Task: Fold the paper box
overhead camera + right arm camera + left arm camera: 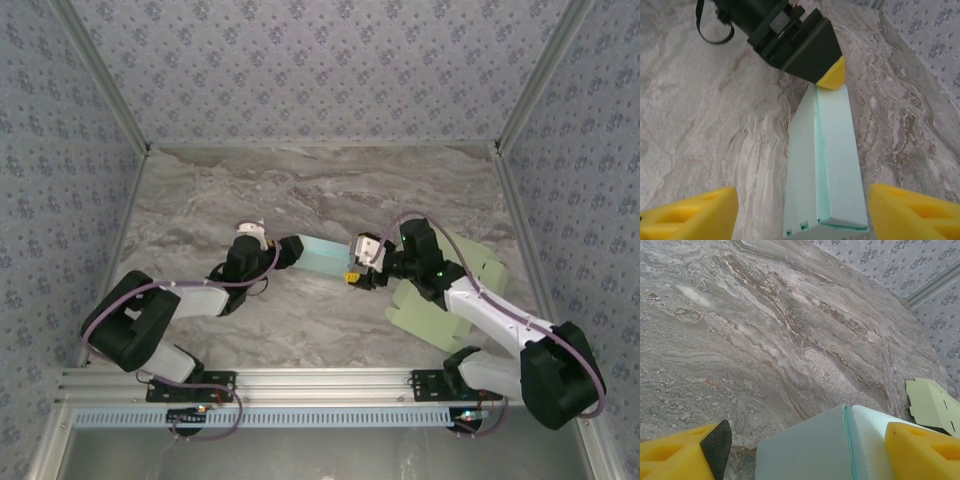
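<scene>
A long light-teal paper box [325, 258] lies folded on the marble table between my two grippers. My left gripper [290, 250] is at its left end. In the left wrist view the box [825, 445] sits between the yellow fingers; the right finger [922, 450] is against it, while a gap separates it from the left black pad [715, 447]. My right gripper [355, 264] faces the box's other end. In the right wrist view the box [827, 165] runs away from me, with both open fingers [690, 215] standing clear of its sides.
Flat pale-green cardboard sheets [440, 305] lie on the table [320, 190] under and behind the right arm, one corner visible in the left wrist view [932, 402]. Patterned walls [320, 60] enclose the table on three sides.
</scene>
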Controlling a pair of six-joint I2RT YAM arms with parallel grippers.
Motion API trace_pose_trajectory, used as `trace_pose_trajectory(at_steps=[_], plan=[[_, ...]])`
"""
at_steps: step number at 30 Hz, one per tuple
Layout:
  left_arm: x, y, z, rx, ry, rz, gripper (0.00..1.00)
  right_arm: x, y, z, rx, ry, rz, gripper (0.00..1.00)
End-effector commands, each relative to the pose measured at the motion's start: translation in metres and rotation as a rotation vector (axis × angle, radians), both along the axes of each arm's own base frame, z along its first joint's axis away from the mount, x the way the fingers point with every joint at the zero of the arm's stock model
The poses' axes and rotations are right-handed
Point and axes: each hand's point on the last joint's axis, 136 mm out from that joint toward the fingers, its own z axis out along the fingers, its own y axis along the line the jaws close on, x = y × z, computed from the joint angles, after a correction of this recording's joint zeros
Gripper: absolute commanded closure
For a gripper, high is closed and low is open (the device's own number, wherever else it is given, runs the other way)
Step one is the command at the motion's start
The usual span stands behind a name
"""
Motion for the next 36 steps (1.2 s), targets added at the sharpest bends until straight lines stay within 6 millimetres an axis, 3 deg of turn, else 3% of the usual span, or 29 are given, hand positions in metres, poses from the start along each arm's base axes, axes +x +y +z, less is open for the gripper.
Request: trace_pose_trajectory(at_steps=[1,5,9,13,17,21,24,26,32,36], plan=[[-0.037,0.036,-0.086,0.252,0.260,0.027,0.19,0.005,0.015,0.013,0.099,0.085,0.030,0.32],[-0.037,0.036,-0.084,0.248,0.257,0.029,0.17,0.008,0.019,-0.021,0.056,0.165,0.078,0.38],[-0.037,0.037,-0.084,0.254,0.268,0.033,0.16,0.000,0.018,-0.054,0.043,0.297,0.090,0.54],[-0.036,0.037,-0.087,0.256,0.291,0.044,0.15,-0.009,0.009,-0.072,0.082,0.333,0.067,0.55],[-0.035,0.031,-0.091,0.248,0.321,0.026,0.14,-0.004,0.008,-0.061,0.086,0.303,0.045,0.55],[-0.033,0.027,-0.094,0.216,0.339,0.025,0.14,0.013,0.013,-0.019,0.133,0.218,0.021,0.55],[-0.031,0.027,-0.092,0.202,0.346,0.029,0.14,0.023,0.018,-0.004,0.148,0.182,0.001,0.53],[-0.032,0.027,-0.092,0.199,0.345,0.028,0.13,0.029,0.021,-0.010,0.133,0.197,-0.010,0.53],[-0.031,0.028,-0.088,0.161,0.353,0.037,0.13,0.023,0.021,-0.069,0.091,0.319,-0.036,0.54],[-0.032,0.027,-0.084,0.161,0.342,0.025,0.12,0.014,0.018,-0.079,0.069,0.312,-0.057,0.54]])
